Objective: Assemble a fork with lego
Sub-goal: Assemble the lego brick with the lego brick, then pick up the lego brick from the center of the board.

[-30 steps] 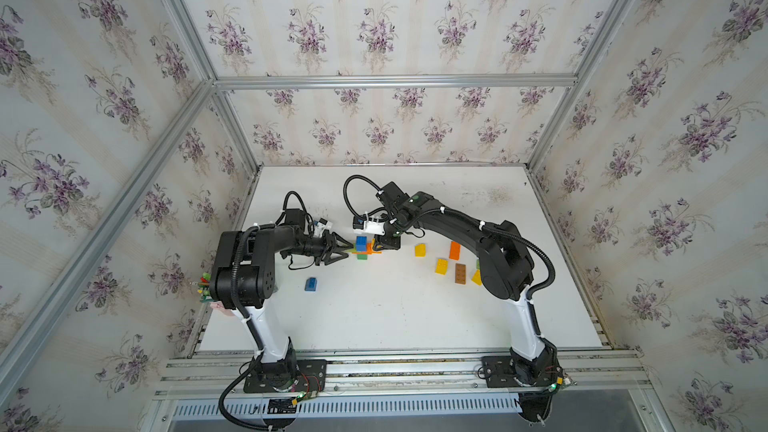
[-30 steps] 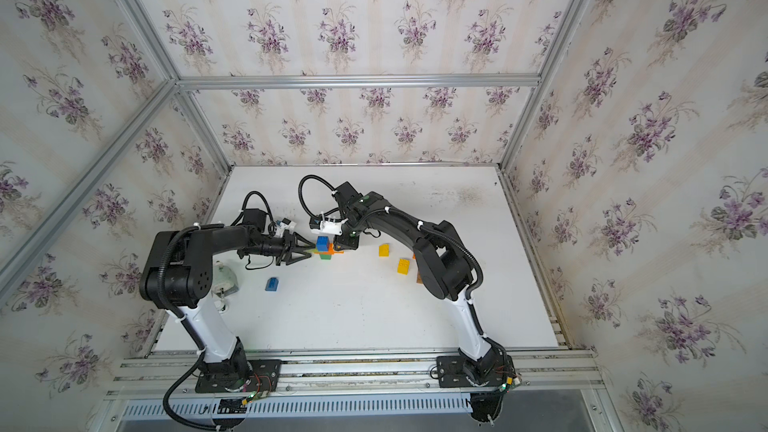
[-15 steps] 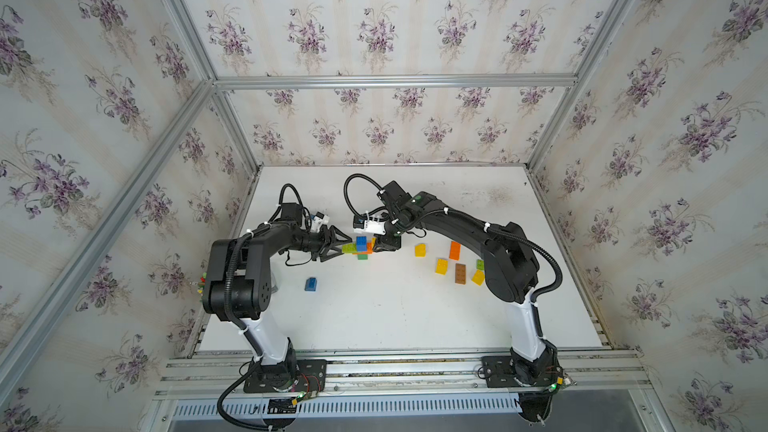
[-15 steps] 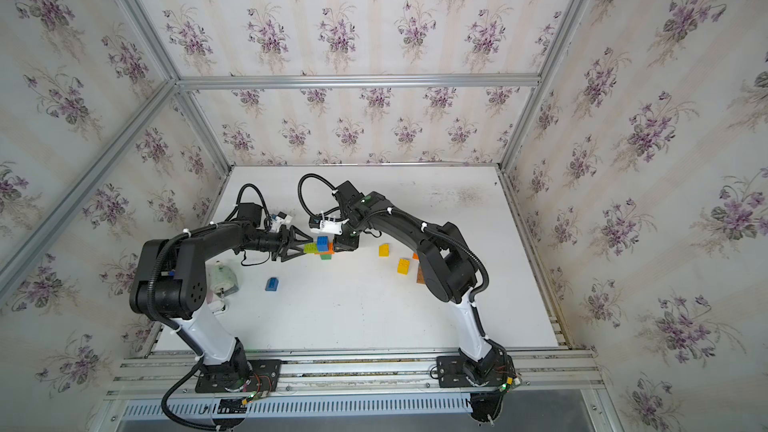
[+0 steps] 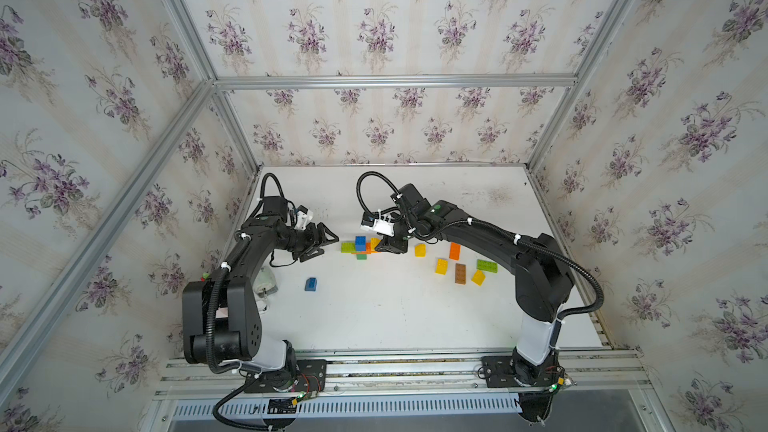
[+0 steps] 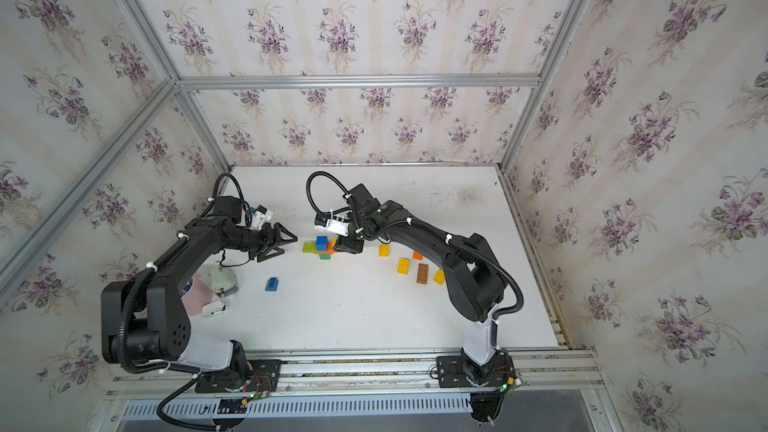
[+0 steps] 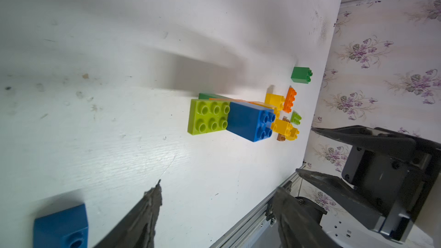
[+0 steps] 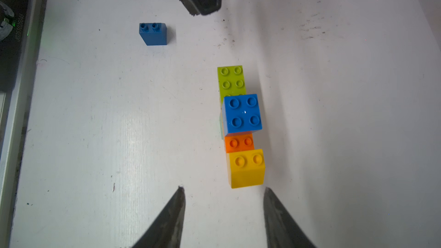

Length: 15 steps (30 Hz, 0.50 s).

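White tabletop (image 5: 374, 317), floral-papered walls on three sides, aluminium rail on the near side.

Status: the partial build sits mid-table, toward the far half. A lime-green oblong studded brick (image 8: 230, 79), an orange brick (image 8: 238, 143) and a yellow square brick (image 8: 247, 169) lie in one line. A blue square brick (image 8: 242, 113) is stacked on top, and a dark green brick (image 5: 361, 256) pokes out sideways. I read it as a handle plus the start of a head, with no prongs yet (can't tell if every joint is fully seated).

Left to use: a small blue brick (image 5: 310, 284) lying alone nearer the rail, and the loose cluster (image 5: 460, 273) of yellow, orange, brown and green bricks by my right arm.

My left gripper (image 5: 326, 245): jaws apart, empty, just beside the lime end, not touching. My right gripper (image 8: 223, 189): jaws apart, empty, tips just short of the yellow end.

Room: the build is well clear of all edges, with wide bare table toward the rail. Tight spots are the gap between my two grippers and the left wall close behind my left arm.
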Available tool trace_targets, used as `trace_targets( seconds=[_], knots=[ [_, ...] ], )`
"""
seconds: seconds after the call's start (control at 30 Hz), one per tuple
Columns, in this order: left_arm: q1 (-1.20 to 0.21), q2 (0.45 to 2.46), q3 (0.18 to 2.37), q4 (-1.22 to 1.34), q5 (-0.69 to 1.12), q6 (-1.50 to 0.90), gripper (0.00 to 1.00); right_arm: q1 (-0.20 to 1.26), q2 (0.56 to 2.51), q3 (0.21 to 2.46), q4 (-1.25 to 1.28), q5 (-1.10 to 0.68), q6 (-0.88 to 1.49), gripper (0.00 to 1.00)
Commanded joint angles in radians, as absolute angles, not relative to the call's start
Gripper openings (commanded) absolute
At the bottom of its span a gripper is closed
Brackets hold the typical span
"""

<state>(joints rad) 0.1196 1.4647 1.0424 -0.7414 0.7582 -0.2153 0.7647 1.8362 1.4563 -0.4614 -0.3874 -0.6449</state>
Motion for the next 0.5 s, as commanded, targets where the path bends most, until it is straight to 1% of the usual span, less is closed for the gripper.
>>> trace_targets(
  seconds=[0.0,0.03,0.13,0.27,0.33,0.4,0.43,0.47],
  knots=[
    [0.119,1.422,1.078,-0.872,0.675,-0.123,0.78,0.763,1.765,1.384,-0.348,-0.407,-0.570,0.52],
    [0.117,1.373,1.086,-0.882,0.670,-0.106,0.78,0.764,1.740,1.351,-0.325,-0.411,-0.558,0.52],
    [0.099,1.313,1.109,-0.922,0.638,0.005,0.82,0.762,1.686,1.292,-0.299,-0.424,-0.517,0.53],
    [0.067,1.277,1.160,-1.001,0.557,0.189,0.87,0.762,1.639,1.219,-0.246,-0.445,-0.434,0.53],
    [0.061,1.270,1.161,-1.010,0.522,0.269,0.88,0.764,1.607,1.159,-0.179,-0.402,-0.366,0.54],
    [0.055,1.268,1.161,-1.018,0.477,0.319,0.90,0.762,1.575,1.114,-0.129,-0.349,-0.312,0.57],
    [0.055,1.271,1.165,-1.022,0.468,0.337,0.91,0.762,1.554,1.087,-0.104,-0.338,-0.293,0.66],
    [0.055,1.273,1.168,-1.020,0.451,0.351,0.91,0.762,1.531,1.064,-0.080,-0.337,-0.270,0.96]
  ],
)
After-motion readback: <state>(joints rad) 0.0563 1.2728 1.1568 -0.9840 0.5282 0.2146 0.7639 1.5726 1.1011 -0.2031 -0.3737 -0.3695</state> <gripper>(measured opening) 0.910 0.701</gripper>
